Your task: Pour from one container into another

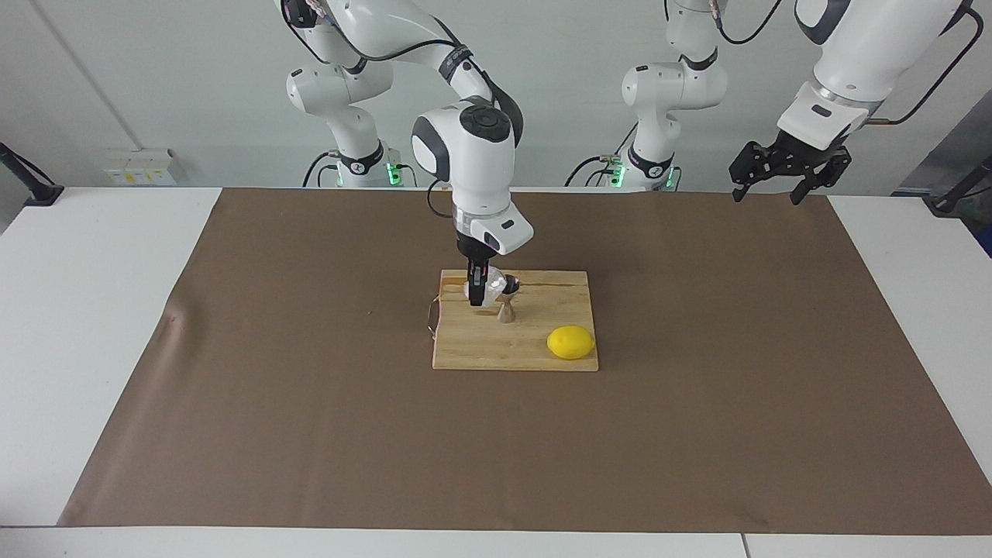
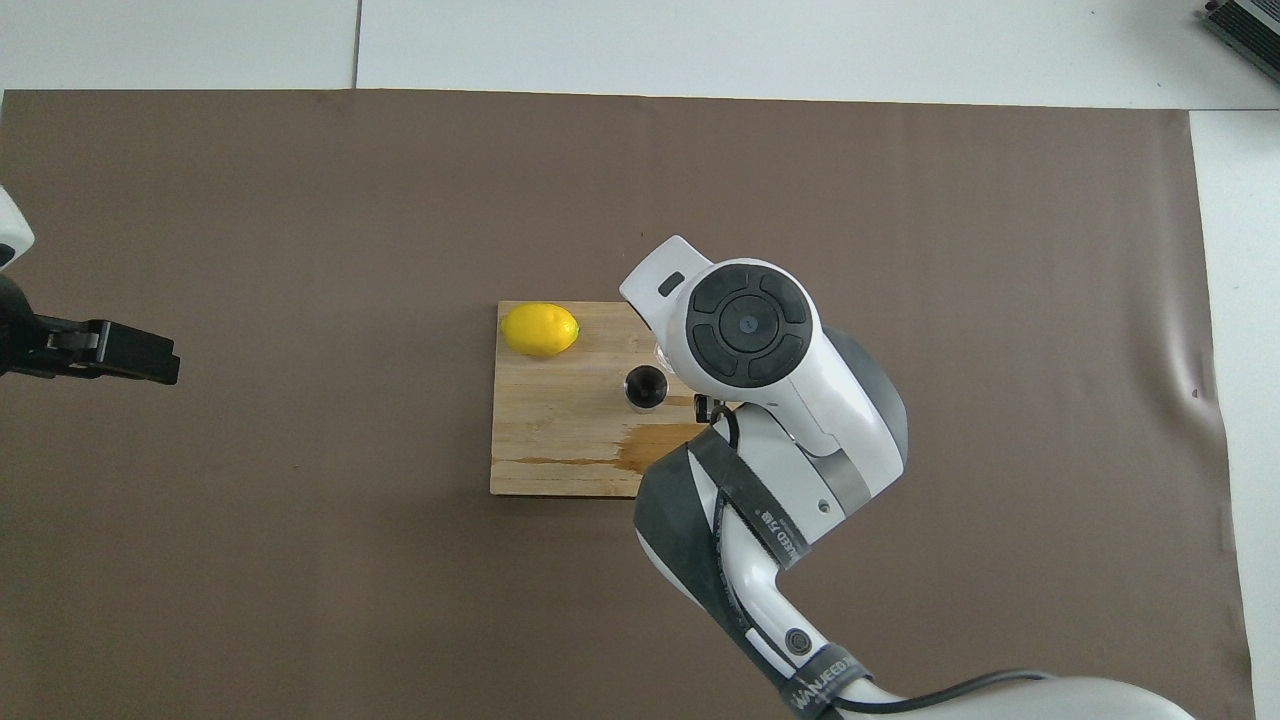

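Note:
My right gripper (image 1: 476,297) is shut on the clear glass cup (image 1: 488,294) and holds it low over the wooden board (image 1: 511,355), right beside the upper cone of the silver jigger (image 1: 507,299). The jigger (image 2: 646,387) stands upright on the board (image 2: 560,440). In the overhead view the right arm's wrist covers the cup almost entirely. I cannot tell how far the cup is tilted. My left gripper (image 1: 779,184) hangs open and empty in the air over the left arm's end of the table, waiting; it also shows as the left gripper (image 2: 150,360) in the overhead view.
A yellow lemon (image 1: 571,342) lies on the board's corner farther from the robots, toward the left arm's end. A dark wet patch (image 2: 670,450) marks the board nearer the robots. A brown mat (image 1: 232,349) covers the table.

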`<state>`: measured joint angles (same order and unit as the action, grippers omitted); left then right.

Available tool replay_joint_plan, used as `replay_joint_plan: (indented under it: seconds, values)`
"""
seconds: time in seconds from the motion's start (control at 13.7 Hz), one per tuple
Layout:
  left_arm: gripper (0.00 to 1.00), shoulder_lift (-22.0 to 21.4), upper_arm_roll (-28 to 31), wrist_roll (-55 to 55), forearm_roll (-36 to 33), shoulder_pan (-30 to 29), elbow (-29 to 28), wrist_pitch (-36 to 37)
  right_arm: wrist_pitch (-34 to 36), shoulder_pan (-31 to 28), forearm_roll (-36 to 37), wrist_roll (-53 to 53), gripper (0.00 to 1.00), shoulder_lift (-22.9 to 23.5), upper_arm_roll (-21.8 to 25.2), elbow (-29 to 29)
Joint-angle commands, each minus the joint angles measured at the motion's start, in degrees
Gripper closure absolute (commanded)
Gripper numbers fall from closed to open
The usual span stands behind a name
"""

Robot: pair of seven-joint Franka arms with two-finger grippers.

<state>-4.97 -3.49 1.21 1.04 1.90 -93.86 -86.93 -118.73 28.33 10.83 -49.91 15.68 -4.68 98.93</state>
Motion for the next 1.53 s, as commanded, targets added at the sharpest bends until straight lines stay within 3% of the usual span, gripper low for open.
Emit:
replay_joint_plan:
  seconds: [0.0, 0.73, 1.46]
  values:
    - [0.00, -1.00, -0.02, 0.11, 0.46, -0.23, -0.62, 0.71, 1.92, 0.93, 3.66, 3.14, 1.00, 0.85, -0.42, -1.38]
    - [0.00, -1.00, -0.02, 0.11, 0.46, -0.23, -0.62, 0.71, 3.94, 4.19, 14.91, 9.39, 1.00, 0.23, -0.42, -0.49]
    - [0.00, -1.00, -0.02, 0.02, 0.46, -0.23, -0.62, 0.71, 5.35, 5.77, 17.30, 7.81, 1.00, -1.09, -0.42, 1.79]
